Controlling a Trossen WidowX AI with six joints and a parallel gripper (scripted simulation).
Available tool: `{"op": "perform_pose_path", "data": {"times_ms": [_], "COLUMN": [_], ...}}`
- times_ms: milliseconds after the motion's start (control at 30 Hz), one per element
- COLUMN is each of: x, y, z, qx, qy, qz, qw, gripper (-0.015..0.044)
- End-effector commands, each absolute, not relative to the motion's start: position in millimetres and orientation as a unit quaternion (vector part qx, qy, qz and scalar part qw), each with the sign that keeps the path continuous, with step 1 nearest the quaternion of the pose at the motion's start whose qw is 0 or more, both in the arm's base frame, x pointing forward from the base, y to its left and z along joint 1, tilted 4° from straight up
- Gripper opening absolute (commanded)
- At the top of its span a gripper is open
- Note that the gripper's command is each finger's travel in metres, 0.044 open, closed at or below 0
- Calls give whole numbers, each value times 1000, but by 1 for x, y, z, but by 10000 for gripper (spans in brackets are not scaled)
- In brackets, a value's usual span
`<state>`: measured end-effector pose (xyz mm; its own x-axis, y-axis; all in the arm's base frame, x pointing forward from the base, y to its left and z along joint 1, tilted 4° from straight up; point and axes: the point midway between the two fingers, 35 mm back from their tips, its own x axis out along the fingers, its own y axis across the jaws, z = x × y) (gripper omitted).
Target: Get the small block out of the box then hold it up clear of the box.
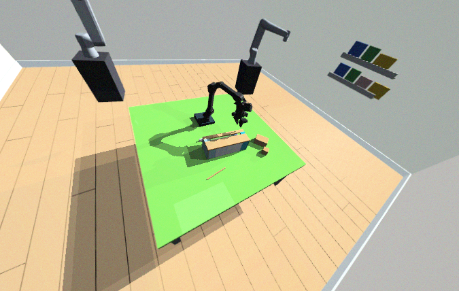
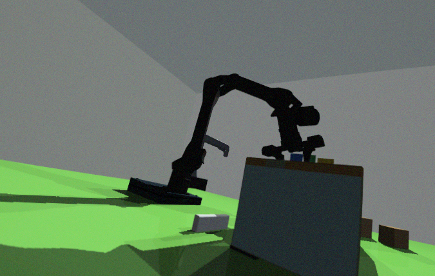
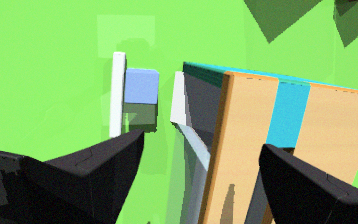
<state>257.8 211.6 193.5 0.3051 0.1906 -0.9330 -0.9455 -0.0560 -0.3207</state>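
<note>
On the green desk, the blue block already lies outside the box, beside a white strip; my fingers stand apart, empty, with grasp and lift left.

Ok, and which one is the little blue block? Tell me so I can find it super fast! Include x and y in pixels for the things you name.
Find the wooden box (image 1: 228, 141) (image 3: 250, 115) on the green table. Beside it stands a thin white strip (image 3: 118, 95). The little block (image 3: 141, 86) sits right against that strip, on the box's side, and it's blue, not white.
</note>
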Motion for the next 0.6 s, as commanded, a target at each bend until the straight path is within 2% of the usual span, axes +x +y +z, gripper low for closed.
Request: {"op": "perform_pose_path", "data": {"times_ms": [0, 300, 567], "x": [245, 241, 241], "y": [215, 219, 219], "z": [195, 198, 198], "qx": [-792, -854, -855], "qy": [108, -42, -51], "qz": [534, 518, 516], "qw": [278, 31, 14], "gripper": [285, 285, 285]}}
